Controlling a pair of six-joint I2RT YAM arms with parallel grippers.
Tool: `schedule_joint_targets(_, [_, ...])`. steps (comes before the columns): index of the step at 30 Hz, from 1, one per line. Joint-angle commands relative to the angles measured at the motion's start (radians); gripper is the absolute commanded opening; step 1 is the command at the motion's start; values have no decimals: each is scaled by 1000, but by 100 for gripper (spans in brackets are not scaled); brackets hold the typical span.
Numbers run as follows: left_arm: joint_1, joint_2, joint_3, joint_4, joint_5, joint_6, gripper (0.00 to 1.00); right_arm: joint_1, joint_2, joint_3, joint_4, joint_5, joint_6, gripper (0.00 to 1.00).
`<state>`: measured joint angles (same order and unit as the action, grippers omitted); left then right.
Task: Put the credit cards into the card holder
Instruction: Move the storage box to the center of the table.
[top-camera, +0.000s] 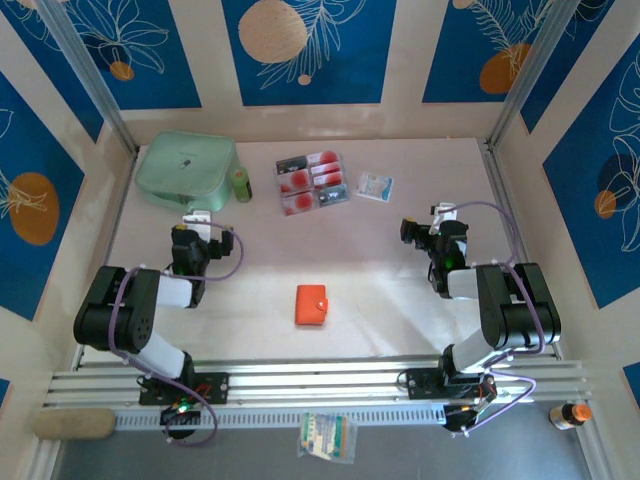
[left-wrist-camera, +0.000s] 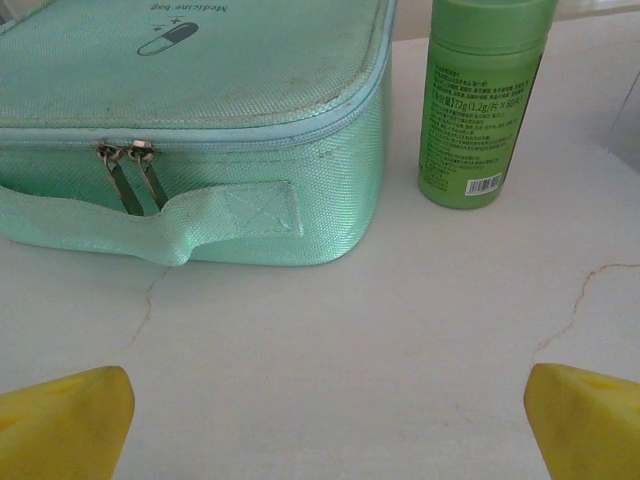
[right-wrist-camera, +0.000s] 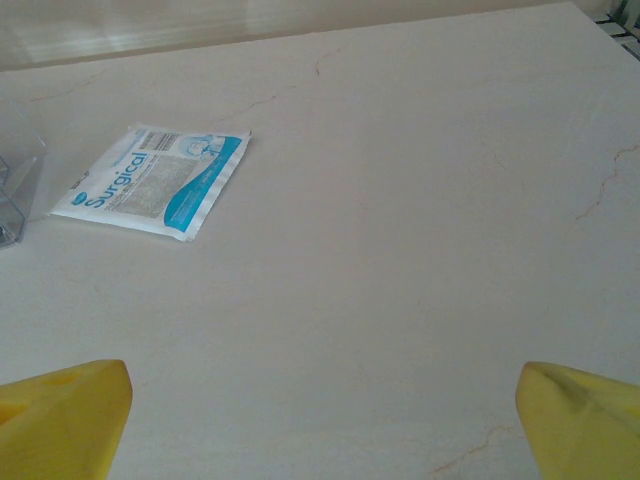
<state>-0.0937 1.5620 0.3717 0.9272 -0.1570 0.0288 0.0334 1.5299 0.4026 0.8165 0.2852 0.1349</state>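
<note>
The orange card holder (top-camera: 311, 305) lies shut at the middle of the table, between the two arms. The credit cards (top-camera: 312, 183), pale with red round marks, lie together at the back centre in what looks like a clear plastic tray. My left gripper (top-camera: 198, 216) is left of the holder, pointing at the mint pouch. Its yellow fingertips (left-wrist-camera: 60, 425) stand wide apart, so the left gripper (left-wrist-camera: 330, 425) is open over bare table. My right gripper (top-camera: 428, 220) is on the right side. It (right-wrist-camera: 325, 425) is open too, with nothing between its fingertips (right-wrist-camera: 575, 420).
A mint-green zip pouch (left-wrist-camera: 190, 120) and a green bottle (left-wrist-camera: 480, 100) stand just ahead of the left gripper. A surgical-mask packet (right-wrist-camera: 150, 180) lies ahead-left of the right gripper, beside the clear tray's corner (right-wrist-camera: 15, 190). Walls enclose the table on three sides.
</note>
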Motion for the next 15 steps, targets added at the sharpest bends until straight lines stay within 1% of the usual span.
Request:
schedule_joint_targets(1, [14,4,1,18,17,3,100,-3,-7,-5,30,1,9,99])
schedule_joint_targets(6, [14,0,-6,30,12,5,100,-10,-15,-12,34,-11,12,99])
schedule_joint_targets(7, [12,-7,-3,18,-8,-3,100,-8,-30,-2,6,7,18,99])
schedule_joint_targets(8, [13,-28,4,-17,-24,-9,100,-10,-50,-1,-15,-24,10,99])
schedule_joint_targets(9, [12,-59,17,-69,-23,-8,100,-4,-79,6,-42,-13,2,99])
schedule_joint_targets(12, [12,-138,68,-224,-8,0,100,12,-202,101,-304,40,9,99])
schedule_joint_targets(15, [12,-217,109,-346,-37,-16,100,-15,-287,219,-529,34,134,99])
